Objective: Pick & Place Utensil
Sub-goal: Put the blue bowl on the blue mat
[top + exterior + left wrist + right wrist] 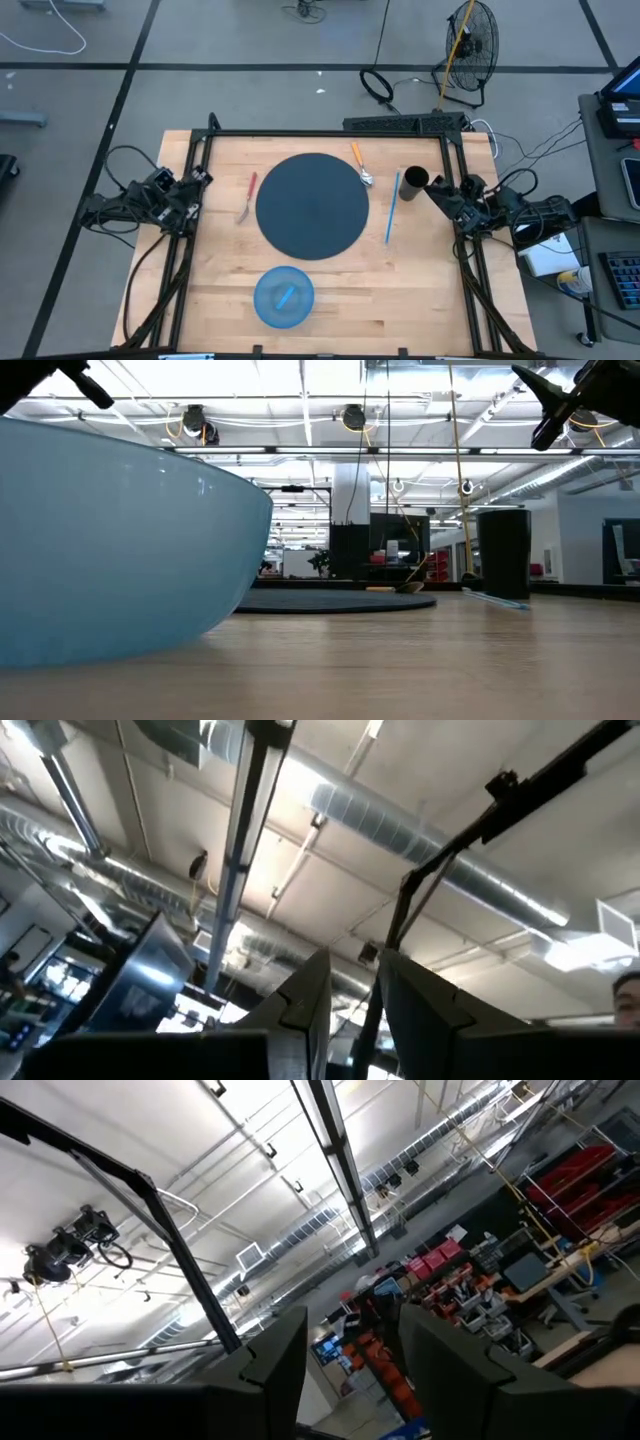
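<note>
A dark round plate (312, 205) lies mid-table. Left of it lies a red-handled fork (246, 197). An orange-handled spoon (361, 165) rests at the plate's far right rim. A thin blue stick (391, 207) lies to the right, beside an upright black cup (415, 180). Near the front edge stands a light blue bowl (284, 296) with a small blue utensil inside. My left gripper (203, 178) is raised at the table's left edge, and my right gripper (430, 190) is raised at the right, above the cup. Both point upward and are open, with nothing between the fingers (305, 1005) (285, 1355).
A black frame (330, 132) runs along the table's far edge and down both sides under the arms. Bare wood shows between the bowl and the plate. Off the table stand a fan (470, 45) and a side desk (615, 150) at the right.
</note>
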### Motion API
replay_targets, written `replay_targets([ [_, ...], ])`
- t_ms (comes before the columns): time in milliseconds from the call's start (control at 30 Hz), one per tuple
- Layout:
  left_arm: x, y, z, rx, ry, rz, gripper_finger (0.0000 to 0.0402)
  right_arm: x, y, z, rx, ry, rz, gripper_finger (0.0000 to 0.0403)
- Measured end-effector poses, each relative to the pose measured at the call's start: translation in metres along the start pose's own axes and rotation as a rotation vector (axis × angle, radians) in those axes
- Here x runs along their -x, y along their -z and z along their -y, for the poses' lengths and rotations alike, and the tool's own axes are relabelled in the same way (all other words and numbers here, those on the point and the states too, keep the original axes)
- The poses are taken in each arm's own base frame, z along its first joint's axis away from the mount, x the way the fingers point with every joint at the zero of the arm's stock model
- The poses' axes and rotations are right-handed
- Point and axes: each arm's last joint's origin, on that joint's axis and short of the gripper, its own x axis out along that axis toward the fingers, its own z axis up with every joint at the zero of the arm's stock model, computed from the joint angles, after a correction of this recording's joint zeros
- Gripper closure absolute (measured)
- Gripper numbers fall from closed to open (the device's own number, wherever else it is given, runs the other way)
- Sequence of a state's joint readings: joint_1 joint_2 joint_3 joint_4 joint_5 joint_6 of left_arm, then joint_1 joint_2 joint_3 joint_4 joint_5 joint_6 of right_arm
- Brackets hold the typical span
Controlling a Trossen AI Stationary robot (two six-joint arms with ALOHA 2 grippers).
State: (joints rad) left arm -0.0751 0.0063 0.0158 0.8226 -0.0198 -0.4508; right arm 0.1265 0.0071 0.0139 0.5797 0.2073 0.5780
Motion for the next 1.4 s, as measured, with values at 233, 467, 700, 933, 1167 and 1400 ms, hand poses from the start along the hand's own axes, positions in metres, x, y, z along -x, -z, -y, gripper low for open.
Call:
replay_targets([
  [233, 0.001, 0.008, -0.007, -0.04, -0.147, -0.05, 0.0309, 0.0, 0.001, 0.001, -0.007, 0.006, -0.006, 0.0248],
  [467, 0.001, 0.021, -0.014, 0.091, -0.255, -0.136, 0.0309, -0.003, 0.004, 0.003, -0.054, 0.047, -0.011, 0.0248],
  [700, -0.016, 0.016, -0.011, 0.078, -0.246, -0.179, 0.0309, -0.011, 0.001, -0.001, 0.054, 0.014, 0.03, 0.0248],
  [933, -0.064, -0.004, 0.002, -0.105, -0.274, -0.403, 0.0309, -0.032, -0.011, -0.014, 0.18, 0.014, 0.014, 0.0248],
  [1167, -0.101, -0.014, 0.008, -0.096, -0.329, -0.575, 0.0309, -0.057, -0.017, -0.029, 0.159, -0.089, -0.072, 0.0248],
  [1400, -0.126, -0.016, 0.013, -0.005, -0.327, -0.712, 0.0309, -0.094, -0.031, -0.051, 0.326, -0.161, -0.104, 0.0248],
])
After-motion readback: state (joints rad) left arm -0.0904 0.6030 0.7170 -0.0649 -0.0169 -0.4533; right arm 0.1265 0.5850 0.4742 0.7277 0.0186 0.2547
